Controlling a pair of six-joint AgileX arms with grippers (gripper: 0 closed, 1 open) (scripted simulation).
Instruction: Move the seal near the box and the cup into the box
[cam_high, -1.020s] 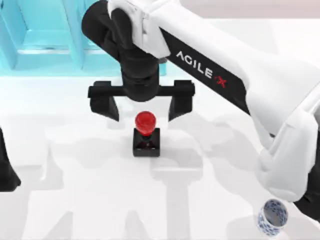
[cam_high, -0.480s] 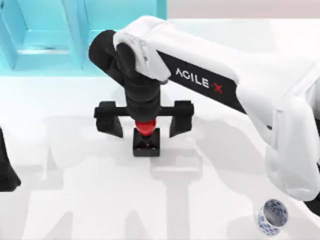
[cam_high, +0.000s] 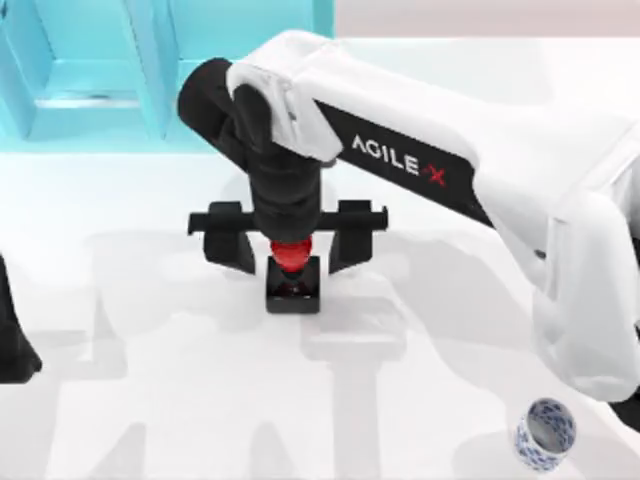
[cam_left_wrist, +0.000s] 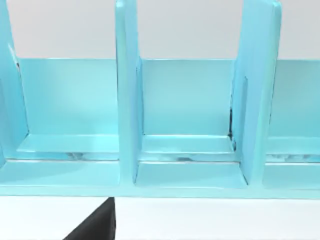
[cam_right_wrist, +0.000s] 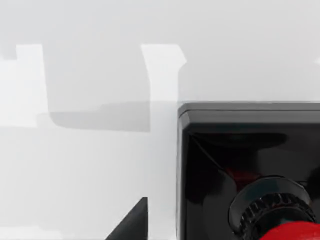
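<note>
- Seal (cam_high: 293, 283), black square block with glossy red round knob, stands mid-table.
- My right gripper (cam_high: 291, 252) straddles its knob, fingers (cam_high: 232, 248) spread open, not touching.
- My left gripper (cam_high: 12, 345) is parked at the left edge; I cannot tell its state.

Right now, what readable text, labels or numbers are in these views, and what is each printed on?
"AGILE X" in white letters, the X in red, on the black panel of the right arm in the top view.
No readable marks on the seal, the cup or the box.
</note>
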